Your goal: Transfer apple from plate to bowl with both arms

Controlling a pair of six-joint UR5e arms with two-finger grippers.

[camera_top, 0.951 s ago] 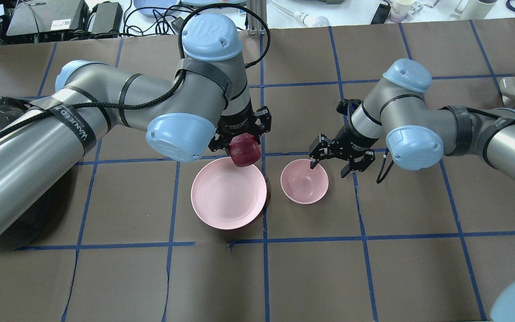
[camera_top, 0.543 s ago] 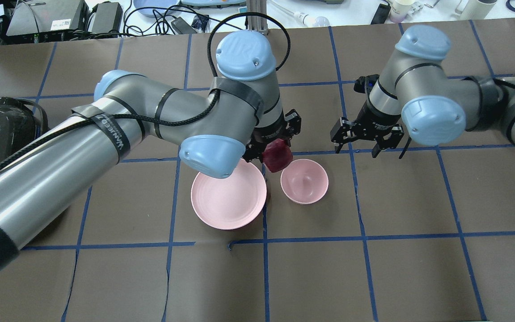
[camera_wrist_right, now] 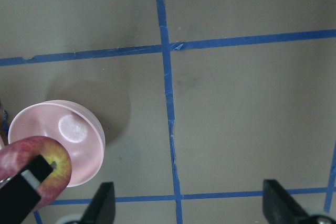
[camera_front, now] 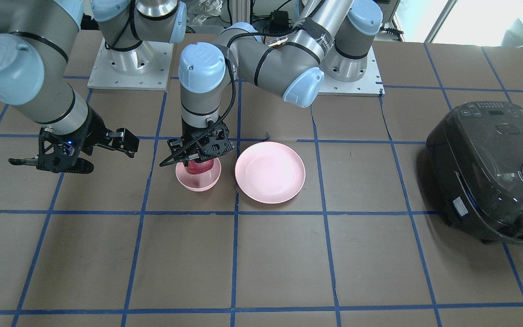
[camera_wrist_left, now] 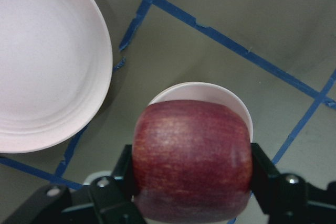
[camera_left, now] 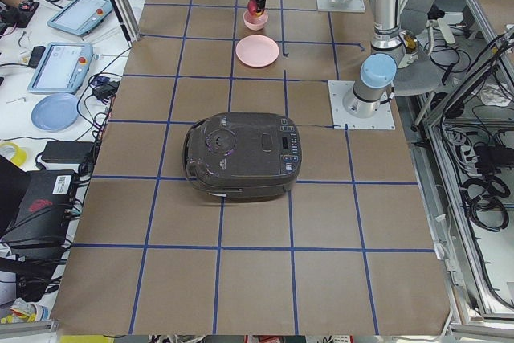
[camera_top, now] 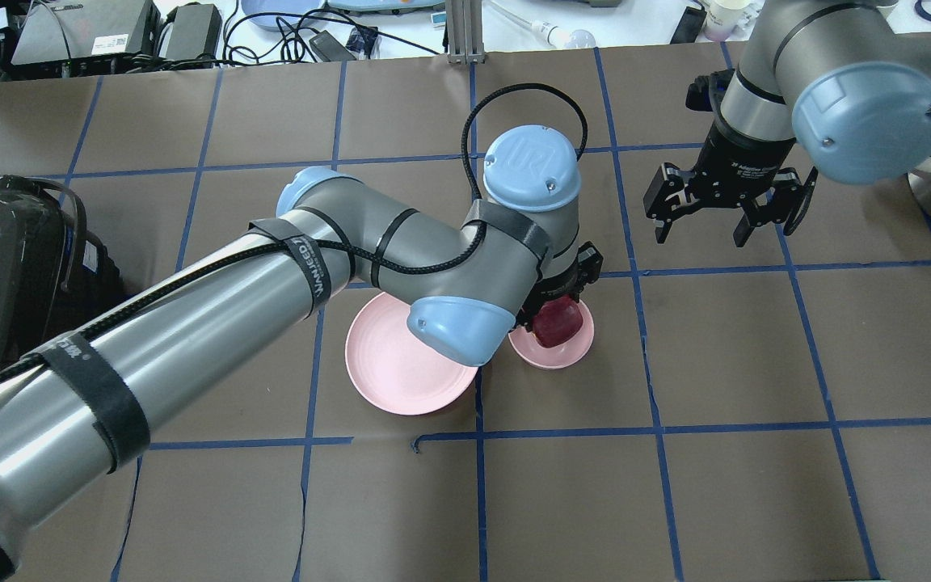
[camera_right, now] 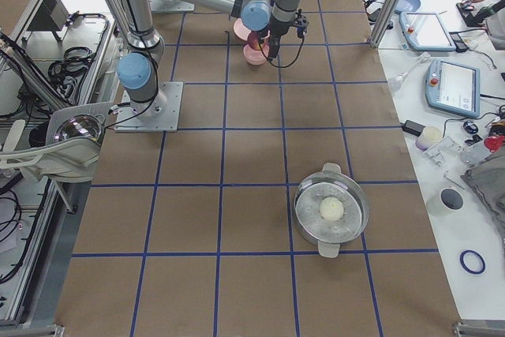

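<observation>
The dark red apple (camera_top: 556,322) is clamped in my left gripper (camera_top: 553,311), which holds it right over the small pink bowl (camera_top: 566,353). The left wrist view shows the apple (camera_wrist_left: 191,156) between both fingers with the bowl (camera_wrist_left: 210,92) under it. The wide pink plate (camera_top: 393,364) lies empty just left of the bowl, partly under my left arm. My right gripper (camera_top: 700,238) is open and empty, well to the right of the bowl. In the front view the apple (camera_front: 199,166) hangs at the rim of the bowl (camera_front: 198,182).
A black rice cooker (camera_front: 493,168) stands on the robot's left side of the table. A metal pot with a glass lid (camera_right: 331,209) stands far out on the right side. Blue tape lines grid the brown table.
My left arm carried the apple rightward from the plate's far edge to over the bowl. My right gripper drew back from the bowl, up and to the right, still open.
</observation>
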